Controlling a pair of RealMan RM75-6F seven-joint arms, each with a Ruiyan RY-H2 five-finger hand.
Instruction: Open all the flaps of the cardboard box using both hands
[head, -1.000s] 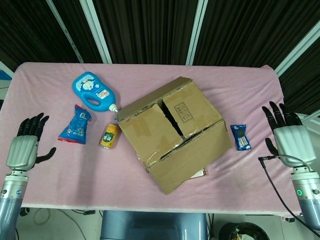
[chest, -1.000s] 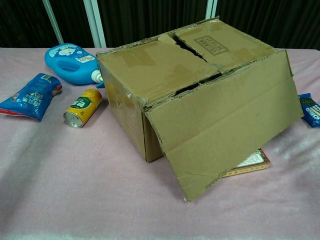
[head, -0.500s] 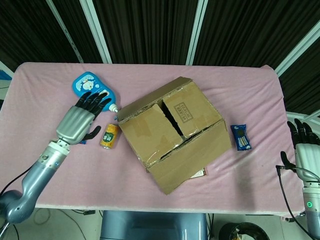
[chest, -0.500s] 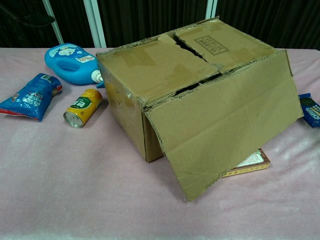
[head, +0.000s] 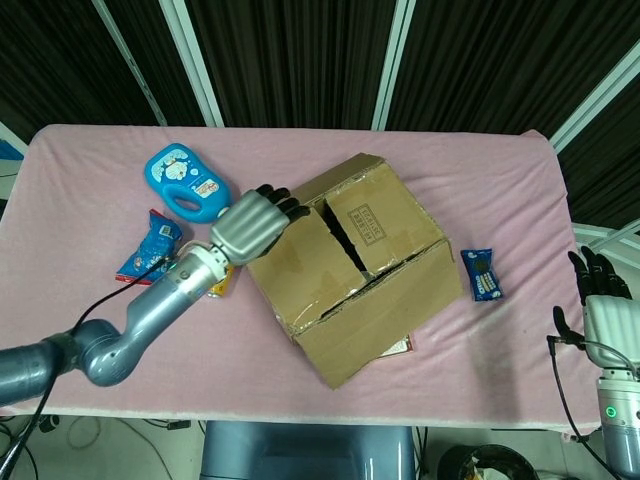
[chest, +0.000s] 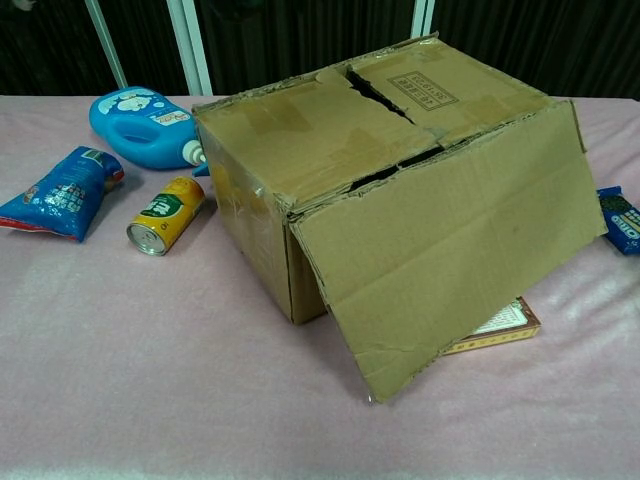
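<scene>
While the cardboard box (head: 345, 262) is sitting skewed near the middle of the pink table (head: 480, 170), I am holding my left hand (head: 250, 224) over its far-left corner, fingers loosely spread and reaching toward the box top, gripping nothing; I cannot tell from the head view whether the fingertips are touching the cardboard. The chest view is not showing this hand at all. Two top flaps are lying closed with a dark gap between them, and one long flap (chest: 450, 255) is hanging down over the near side. A flat packet (chest: 495, 328) is peeking out from under that hanging flap.

I am keeping my right hand (head: 602, 310) at the near right edge of the table, well apart from the box, fingers pointing up and apart, holding nothing.

To the left of the box, a blue bottle (head: 185, 182), a blue snack bag (head: 150, 255) and a yellow can (chest: 167, 214) are lying on the cloth. A small blue pack (head: 485, 275) is lying to the right of the box.
</scene>
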